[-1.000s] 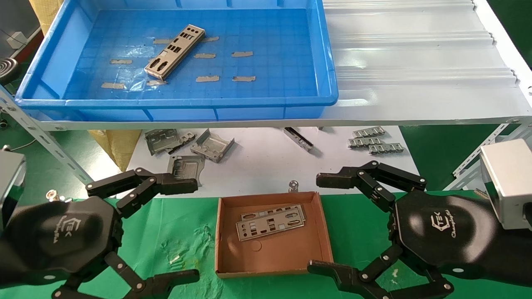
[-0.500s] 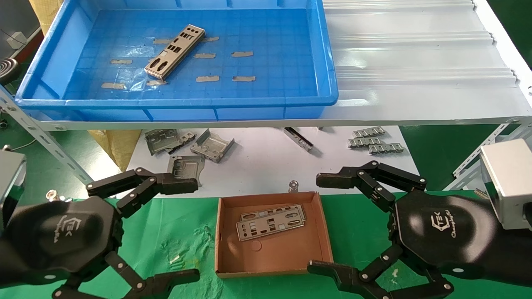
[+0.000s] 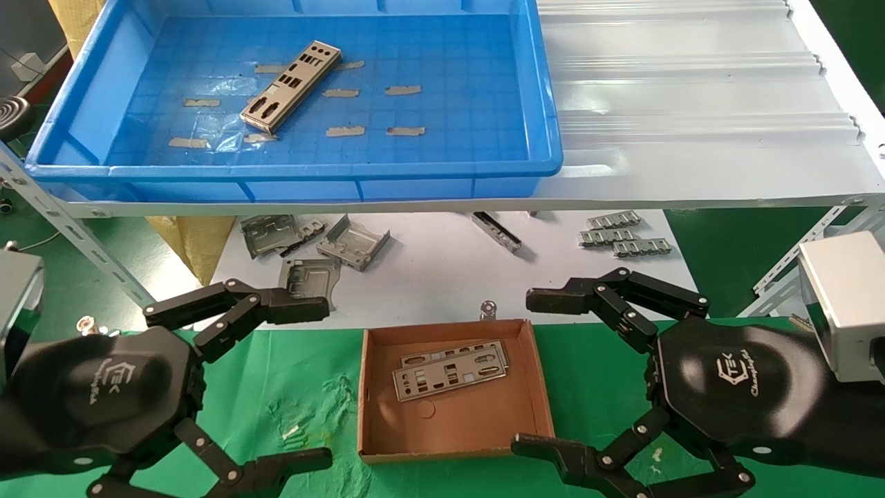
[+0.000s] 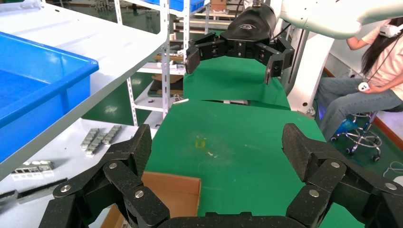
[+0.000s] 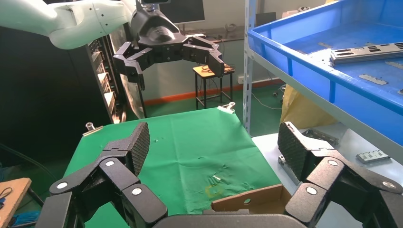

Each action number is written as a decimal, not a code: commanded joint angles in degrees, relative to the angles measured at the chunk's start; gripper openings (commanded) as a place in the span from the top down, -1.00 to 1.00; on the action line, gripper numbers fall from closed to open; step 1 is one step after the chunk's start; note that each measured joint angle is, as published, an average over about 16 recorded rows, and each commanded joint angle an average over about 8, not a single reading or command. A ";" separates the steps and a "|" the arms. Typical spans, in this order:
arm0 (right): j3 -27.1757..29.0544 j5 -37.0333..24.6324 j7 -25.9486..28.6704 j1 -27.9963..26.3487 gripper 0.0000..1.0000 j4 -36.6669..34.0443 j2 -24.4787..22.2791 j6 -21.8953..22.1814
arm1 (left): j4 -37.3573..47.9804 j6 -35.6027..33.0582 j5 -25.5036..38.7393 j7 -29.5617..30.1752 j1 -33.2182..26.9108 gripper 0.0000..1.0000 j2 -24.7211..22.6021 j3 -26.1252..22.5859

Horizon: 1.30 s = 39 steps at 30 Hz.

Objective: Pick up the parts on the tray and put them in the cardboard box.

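We see both claws released and spread wide: left gripper [image 3: 314, 384] and right gripper [image 3: 536, 370] flank the cardboard box [image 3: 543, 404] holding two parts [image 3: 449, 373]. One part [image 3: 290, 86] lies in the tray [image 3: 484, 169].

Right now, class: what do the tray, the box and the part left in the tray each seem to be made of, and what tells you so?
Tray: likely moulded plastic, uniform bright blue with a glossy rim and grid floor.
Box: cardboard, matte brown with thin folded walls.
Part: apparently sheet metal, thin, silver-grey, with clean punched holes and a dull sheen.
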<state>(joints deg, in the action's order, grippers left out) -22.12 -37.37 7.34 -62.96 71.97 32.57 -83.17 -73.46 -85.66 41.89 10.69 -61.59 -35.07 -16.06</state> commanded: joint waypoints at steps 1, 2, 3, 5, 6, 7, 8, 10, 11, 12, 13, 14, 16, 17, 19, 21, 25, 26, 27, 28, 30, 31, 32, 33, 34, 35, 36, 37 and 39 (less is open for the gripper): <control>0.00 0.00 0.00 0.00 -1.00 0.00 0.00 0.00 | 0.00 0.00 0.00 0.00 0.00 -1.00 0.00 0.00; 0.00 0.00 0.00 0.00 -1.00 0.00 0.00 0.00 | 0.00 0.00 0.00 0.00 0.00 -1.00 0.00 0.00; 0.00 0.00 0.00 0.00 -1.00 0.00 0.00 0.00 | 0.00 0.00 0.00 0.00 0.00 -1.00 0.00 0.00; 0.00 0.00 0.00 0.00 -1.00 0.00 0.00 0.00 | 0.00 0.00 0.00 0.00 0.00 -1.00 0.00 0.00; 0.00 0.00 0.00 0.00 -1.00 0.00 0.00 0.00 | 0.00 0.00 0.00 0.00 0.00 -1.00 0.00 0.00; 0.00 0.00 0.00 0.00 -1.00 0.00 0.00 0.00 | 0.00 0.00 0.00 0.00 0.00 -1.00 0.00 0.00; 0.00 0.00 0.00 0.00 -1.00 0.00 0.00 0.00 | 0.00 0.00 0.00 0.00 0.00 -1.00 0.00 0.00; 0.00 0.00 0.00 0.00 -1.00 0.00 0.00 0.00 | 0.00 0.00 0.00 0.00 0.00 -1.00 0.00 0.00; 0.00 0.00 0.00 0.00 -1.00 0.00 0.00 0.00 | 0.00 0.00 0.00 0.00 0.00 -1.00 0.00 0.00; 0.00 0.00 0.00 0.00 -1.00 0.00 0.00 0.00 | 0.00 0.00 0.00 0.00 0.00 -1.00 0.00 0.00; 0.00 0.00 0.00 0.00 -1.00 0.00 0.00 0.00 | 0.00 0.00 0.00 0.00 0.00 -1.00 0.00 0.00; 0.00 0.00 0.00 0.00 -1.00 0.00 0.00 0.00 | 0.00 0.00 0.00 0.00 0.00 -1.00 0.00 0.00; 0.00 0.00 0.00 0.00 -1.00 0.00 0.00 0.00 | 0.00 0.00 0.00 0.00 0.00 -1.00 0.00 0.00; 0.00 0.00 0.00 0.00 -1.00 0.00 0.00 0.00 | 0.00 0.00 0.00 0.00 0.00 -1.00 0.00 0.00; 0.00 0.00 0.00 0.00 -1.00 0.00 0.00 0.00 | 0.00 0.00 0.00 0.00 0.00 -1.00 0.00 0.00; 0.00 0.00 0.00 0.00 -1.00 0.00 0.00 0.00 | 0.00 0.00 0.00 0.00 0.00 -1.00 0.00 0.00; 0.00 0.00 0.00 0.00 -1.00 0.00 0.00 0.00 | 0.00 0.00 0.00 0.00 0.00 -1.00 0.00 0.00; 0.00 0.00 0.00 0.00 -1.00 0.00 0.00 0.00 | 0.00 0.00 0.00 0.00 0.00 -1.00 0.00 0.00; 0.00 0.00 0.00 0.00 -1.00 0.00 0.00 0.00 | 0.00 0.00 0.00 0.00 0.00 -1.00 0.00 0.00; 0.00 0.00 0.00 0.00 -1.00 0.00 0.00 0.00 | 0.00 0.00 0.00 0.00 0.00 -1.00 0.00 0.00; 0.00 0.00 0.00 0.00 -1.00 0.00 0.00 0.00 | 0.00 0.00 0.00 0.00 0.00 -1.00 0.00 0.00; 0.00 0.00 0.00 0.00 -1.00 0.00 0.00 0.00 | 0.00 0.00 0.00 0.00 0.00 -1.00 0.00 0.00; 0.00 0.00 0.00 0.00 -1.00 0.00 0.00 0.00 | 0.00 0.00 0.00 0.00 0.00 -1.00 0.00 0.00; 0.00 0.00 0.00 0.00 -1.00 0.00 0.00 0.00 | 0.00 0.00 0.00 0.00 0.00 -1.00 0.00 0.00; 0.00 0.00 0.00 0.00 -1.00 0.00 0.00 0.00 | 0.00 0.00 0.00 0.00 0.00 -1.00 0.00 0.00; 0.00 0.00 0.00 0.00 -1.00 0.00 0.00 0.00 | 0.00 0.00 0.00 0.00 0.00 -1.00 0.00 0.00; 0.00 0.00 0.00 0.00 -1.00 0.00 0.00 0.00 | 0.00 0.00 0.00 0.00 0.00 -1.00 0.00 0.00; 0.00 0.00 0.00 0.00 -1.00 0.00 0.00 0.00 | 0.00 0.00 0.00 0.00 0.00 -1.00 0.00 0.00; 0.00 0.00 0.00 0.00 -1.00 0.00 0.00 0.00 | 0.00 0.00 0.00 0.00 0.00 -1.00 0.00 0.00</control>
<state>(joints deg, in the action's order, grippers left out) -22.12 -37.37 7.34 -62.96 71.97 32.57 -83.17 -73.46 -85.66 41.89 10.69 -61.59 -35.07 -16.06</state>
